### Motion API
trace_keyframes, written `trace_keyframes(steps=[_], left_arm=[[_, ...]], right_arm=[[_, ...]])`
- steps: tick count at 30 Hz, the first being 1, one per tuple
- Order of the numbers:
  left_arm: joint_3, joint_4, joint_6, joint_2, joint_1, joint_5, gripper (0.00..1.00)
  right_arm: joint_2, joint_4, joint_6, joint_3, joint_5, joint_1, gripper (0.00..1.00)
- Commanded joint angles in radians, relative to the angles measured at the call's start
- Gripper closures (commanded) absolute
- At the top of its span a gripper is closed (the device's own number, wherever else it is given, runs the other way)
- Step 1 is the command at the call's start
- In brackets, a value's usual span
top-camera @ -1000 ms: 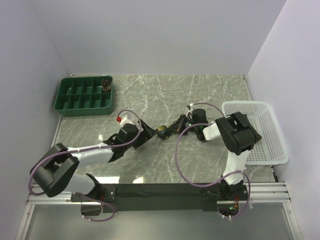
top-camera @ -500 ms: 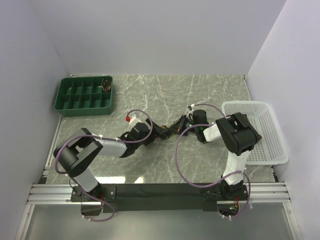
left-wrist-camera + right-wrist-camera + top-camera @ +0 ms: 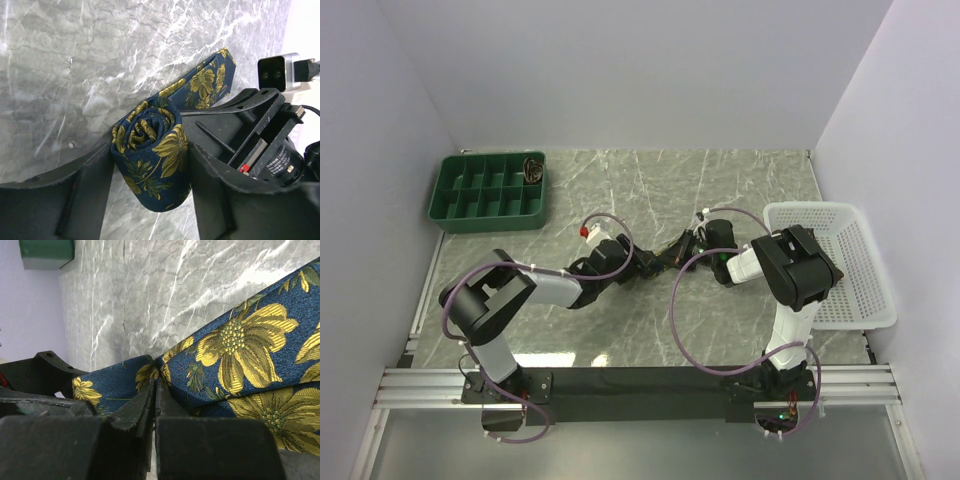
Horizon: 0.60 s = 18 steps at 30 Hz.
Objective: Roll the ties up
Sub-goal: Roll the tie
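Observation:
A navy tie with yellow flowers point(image 3: 661, 257) lies mid-table between my two grippers. In the left wrist view its rolled end point(image 3: 150, 152) stands on edge between my left gripper's point(image 3: 150, 172) fingers, and both pads press its sides. The unrolled tail point(image 3: 207, 82) runs away over the marble towards the right gripper point(image 3: 250, 125). My right gripper point(image 3: 156, 390) is shut, pinching a pucker of the flat tail point(image 3: 240, 347) at its tips. In the top view the left gripper point(image 3: 646, 262) and right gripper point(image 3: 678, 246) sit close together. A rolled brown tie point(image 3: 533, 168) sits in the tray's back right compartment.
The green compartment tray point(image 3: 480, 195) stands at the back left, and its corner point(image 3: 47, 250) shows in the right wrist view. A white mesh basket point(image 3: 840, 275) stands at the right edge. Purple cables loop over both arms. Walls close in the table on three sides.
My left arm has stretched right to the roll, and its jaws have narrowed from wide open onto it. The right arm has held still, pinching the tail.

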Motion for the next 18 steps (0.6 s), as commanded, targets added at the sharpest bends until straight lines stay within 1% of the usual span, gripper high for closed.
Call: trace_keyframes(steps=[1,5,6,7,8,9,11,12,14,15,17,18], left_arm=[[0.051,0.005,0.018,0.016,-0.012,-0.002,0.38],[0.072,-0.055,0.031,0.007,-0.012,-0.014,0.53],[0.078,-0.092,0.037,-0.002,-0.012,-0.025,0.62],[0.1,-0.117,0.046,-0.009,-0.012,-0.028,0.66],[0.118,-0.158,0.066,-0.013,-0.012,-0.033,0.7],[0.138,-0.228,0.078,-0.011,-0.012,-0.043,0.76],[0.187,-0.291,0.106,-0.011,-0.012,-0.047,0.81],[0.201,-0.32,0.114,-0.011,-0.012,-0.05,0.88],[0.229,-0.419,0.127,-0.022,-0.012,-0.073,0.98],[0.238,-0.457,0.135,-0.026,-0.012,-0.085,0.99],[0.263,-0.57,0.158,-0.049,-0.012,-0.123,0.99],[0.266,-0.594,0.17,-0.06,-0.012,-0.132,0.99]], right_arm=[[0.008,-0.072,-0.041,-0.025,0.068,0.0,1.0],[0.007,-0.075,-0.045,-0.022,0.069,0.001,1.0],[0.005,-0.076,-0.047,-0.022,0.069,0.005,1.0],[0.005,-0.081,-0.048,-0.019,0.069,0.005,1.0],[0.004,-0.079,-0.053,-0.014,0.069,0.008,1.0],[0.004,-0.085,-0.056,-0.011,0.072,0.014,1.0],[-0.001,-0.093,-0.064,-0.004,0.078,0.025,1.0],[-0.002,-0.096,-0.065,-0.002,0.083,0.03,1.0],[-0.01,-0.107,-0.076,0.01,0.095,0.048,1.0],[-0.009,-0.116,-0.08,0.016,0.1,0.053,1.0],[-0.009,-0.144,-0.093,0.039,0.123,0.071,1.0],[-0.007,-0.148,-0.094,0.045,0.128,0.082,1.0]])
